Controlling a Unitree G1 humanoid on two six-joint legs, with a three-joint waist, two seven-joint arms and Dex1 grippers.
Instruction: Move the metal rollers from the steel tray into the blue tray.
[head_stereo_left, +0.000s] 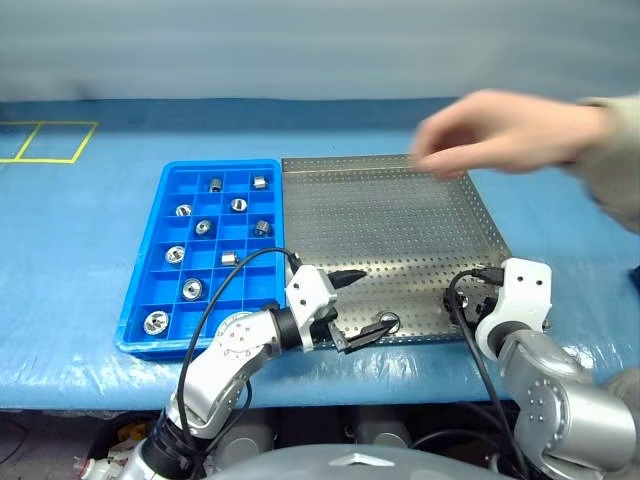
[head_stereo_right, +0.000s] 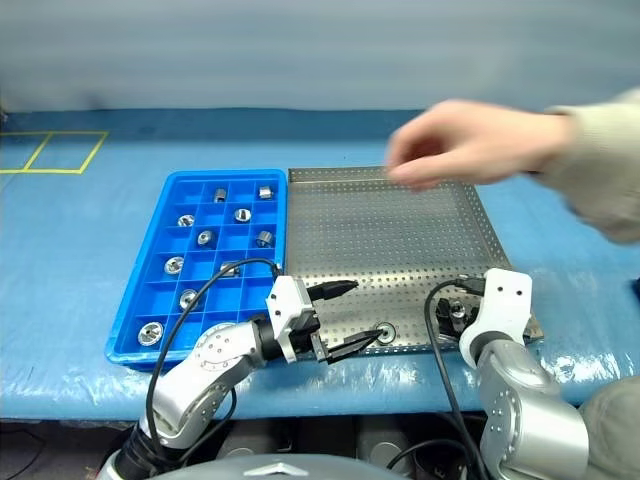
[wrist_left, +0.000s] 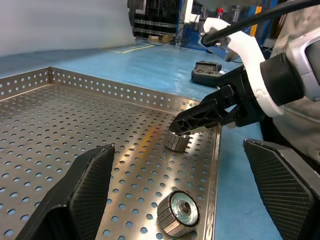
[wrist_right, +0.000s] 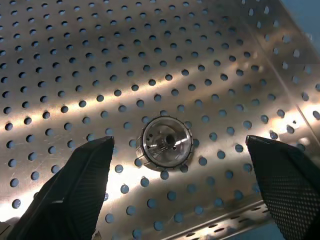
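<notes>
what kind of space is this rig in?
Likely a robot lab or workshop bench: a table under a blue cover with yellow tape marks, a perforated steel tray beside a blue tray, and racks and gear behind in the left wrist view.

Blurred, hidden, cut off

A person's hand (head_stereo_left: 500, 130) over the steel tray (head_stereo_left: 400, 220) is motion-blurred; the right arm hides a roller (head_stereo_right: 458, 312); the sleeve (head_stereo_right: 600, 170) runs off-frame.
</notes>
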